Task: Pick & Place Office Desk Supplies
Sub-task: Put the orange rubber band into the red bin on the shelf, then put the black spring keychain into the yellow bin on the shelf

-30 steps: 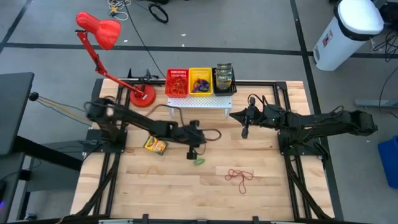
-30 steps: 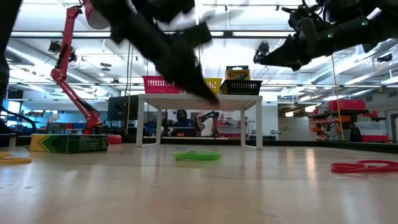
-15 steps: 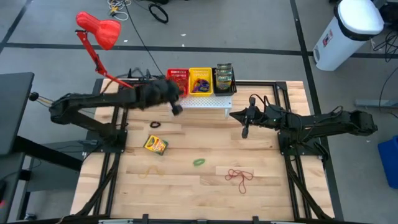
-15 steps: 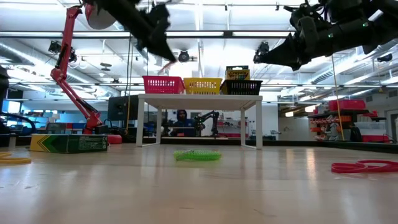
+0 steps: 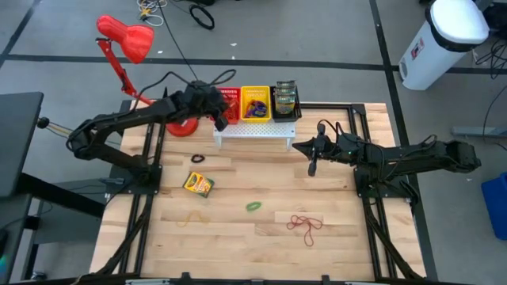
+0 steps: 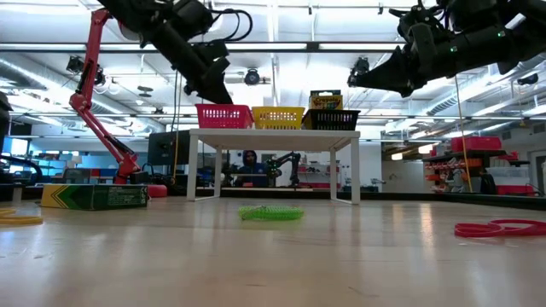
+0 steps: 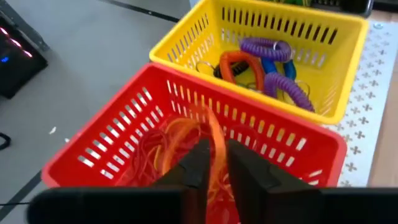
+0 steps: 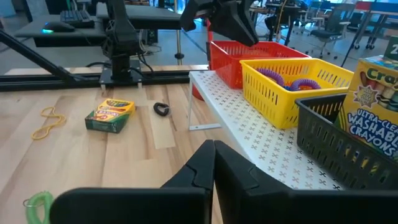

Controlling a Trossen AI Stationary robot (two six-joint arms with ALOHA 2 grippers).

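Dangling thin orange rubber band (image 7: pixel 214 146); left gripper (image 7: pixel 214 168) over red basket (image 7: pixel 124 146).

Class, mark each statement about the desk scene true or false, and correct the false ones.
1. The left gripper is above the red basket. True.
2. The yellow basket holds crayon boxes. False: it holds coiled bands in purple, orange and blue.
3. A crayon box lies on the table. True.
4. The green band lies inside the red basket. False: it lies on the table.
5. The right gripper holds a crayon box. False: its jaws are shut on nothing.
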